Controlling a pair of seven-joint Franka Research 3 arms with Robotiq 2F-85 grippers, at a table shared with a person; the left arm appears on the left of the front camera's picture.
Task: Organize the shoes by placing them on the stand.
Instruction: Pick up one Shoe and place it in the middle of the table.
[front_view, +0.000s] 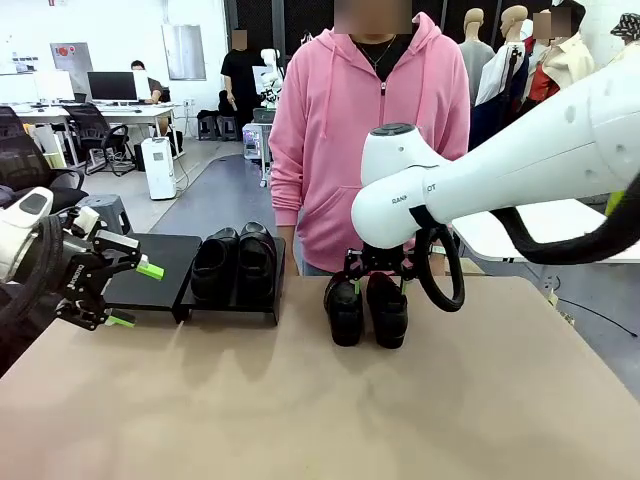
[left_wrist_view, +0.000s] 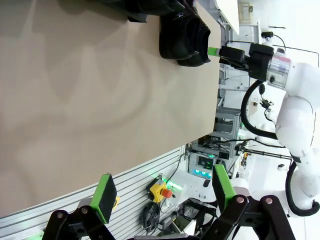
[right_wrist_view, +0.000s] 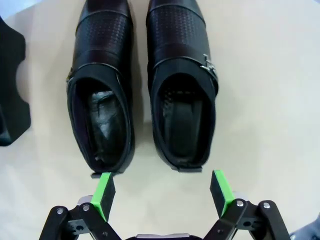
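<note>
Left claw (front_view: 137, 295), right claw (right_wrist_view: 162, 192) agape: two shoes (front_view: 386, 308) tabled, two shoes (front_view: 235, 262) on stand (front_view: 165, 255).

The stand (front_view: 150, 270) is two low, flat black platforms side by side, at the middle left of the front view. One pair of shoes (front_view: 213, 268) stands upright and close together on the right platform (front_view: 230, 308). The other pair (front_view: 344, 310) stands on the bench in the centre of the frame, just right of the stand. In the right wrist view this pair is shiny black with a dotted pattern on top; one shoe has a metal buckle (right_wrist_view: 209, 67). Its toes point to the frame's top.
</note>
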